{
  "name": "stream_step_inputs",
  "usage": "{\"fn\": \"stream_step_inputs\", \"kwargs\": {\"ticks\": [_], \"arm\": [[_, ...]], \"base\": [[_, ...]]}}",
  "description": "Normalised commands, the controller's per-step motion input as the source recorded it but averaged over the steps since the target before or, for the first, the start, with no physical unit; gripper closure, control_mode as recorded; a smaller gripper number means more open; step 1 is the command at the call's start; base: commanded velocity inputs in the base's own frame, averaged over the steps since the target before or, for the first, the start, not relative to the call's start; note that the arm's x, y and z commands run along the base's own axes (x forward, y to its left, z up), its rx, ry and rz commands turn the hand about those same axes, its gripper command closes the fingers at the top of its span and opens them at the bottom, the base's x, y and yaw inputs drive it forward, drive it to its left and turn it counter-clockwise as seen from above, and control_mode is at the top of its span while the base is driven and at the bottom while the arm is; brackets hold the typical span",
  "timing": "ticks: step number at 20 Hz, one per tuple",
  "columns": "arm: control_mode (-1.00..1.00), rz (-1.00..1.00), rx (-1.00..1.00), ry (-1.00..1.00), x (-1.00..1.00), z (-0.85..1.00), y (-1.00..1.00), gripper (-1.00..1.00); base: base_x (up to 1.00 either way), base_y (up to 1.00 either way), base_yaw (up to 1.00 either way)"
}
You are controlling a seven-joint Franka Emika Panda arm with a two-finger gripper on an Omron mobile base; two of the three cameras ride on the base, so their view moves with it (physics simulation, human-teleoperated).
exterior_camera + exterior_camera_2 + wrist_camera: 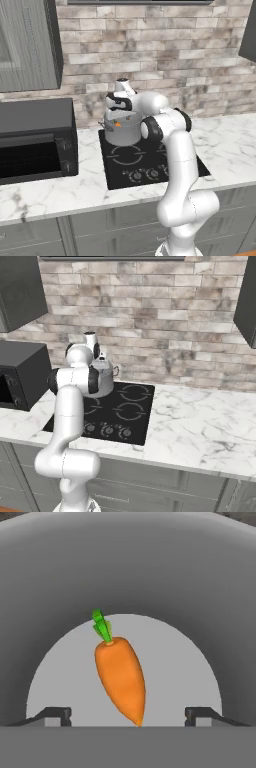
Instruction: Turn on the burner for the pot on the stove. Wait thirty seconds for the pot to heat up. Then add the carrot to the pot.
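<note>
Inside the pot (pixel 60 587), walls close all round, open only at the mouth. Pincer (pixel 128 716) spread wide within that mouth, each fingertip (pixel 55 714) standing clear of the carrot (pixel 121 677), open room on both sides of it. Carrot between the tips, free of both, over the pale pot floor. Outside: pot on the stove's (pixel 150 162) rear left ring, hard by the brick wall behind. Black box (pixel 35 140) blocking the left, just beside the stove. Front rings and the knob row bare, open from above. Marble surface (pixel 200 421) to the right wide and free. Cabinets overhead at both sides.
</note>
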Motion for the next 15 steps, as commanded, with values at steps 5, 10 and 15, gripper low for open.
{"fn": "stream_step_inputs", "kwargs": {"ticks": [5,10,15], "arm": [[-1.00,0.00,0.00,0.00,-0.27,0.51,-0.27,-1.00],[-1.00,0.00,0.00,-0.04,-0.37,0.67,-0.13,-1.00],[-1.00,0.00,0.00,-0.14,-0.71,0.36,-0.39,-1.00]], "base": [[0.00,0.00,0.00],[0.00,0.00,0.00],[0.00,0.00,0.00]]}}
